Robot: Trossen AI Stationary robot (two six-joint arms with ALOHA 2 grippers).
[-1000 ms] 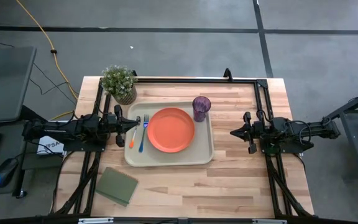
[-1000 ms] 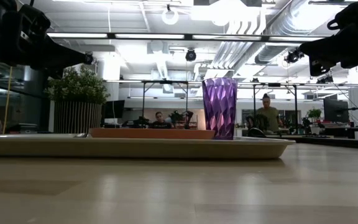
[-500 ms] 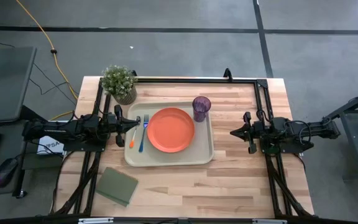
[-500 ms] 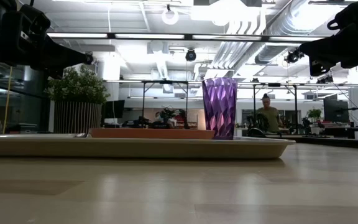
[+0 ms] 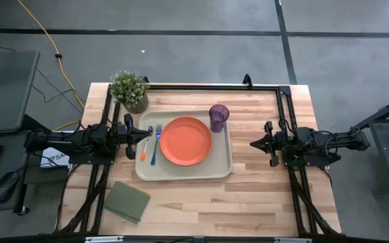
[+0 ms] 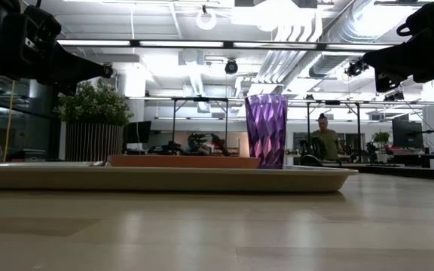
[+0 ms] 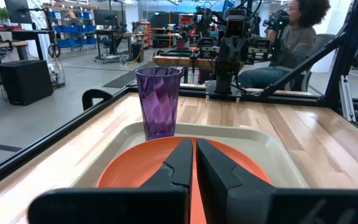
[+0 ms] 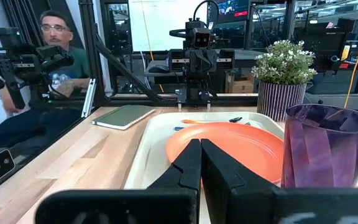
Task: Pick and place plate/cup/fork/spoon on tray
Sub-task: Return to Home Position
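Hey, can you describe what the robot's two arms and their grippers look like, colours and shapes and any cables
Both arms are black, built of chunky jointed blocks with thin black cables looped along them. The left gripper and right gripper each end in two slim fingers tapering to a point. Close up, the left fingers and right fingers are matte black, wedge-shaped, with flat inner faces. No markings show on them.

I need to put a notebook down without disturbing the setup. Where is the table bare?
Bare wood lies between the tray and the table's near edge, right of the green pad, and behind the tray right of the potted plant. The tray itself is crowded: plate, cup, fork, spoon.
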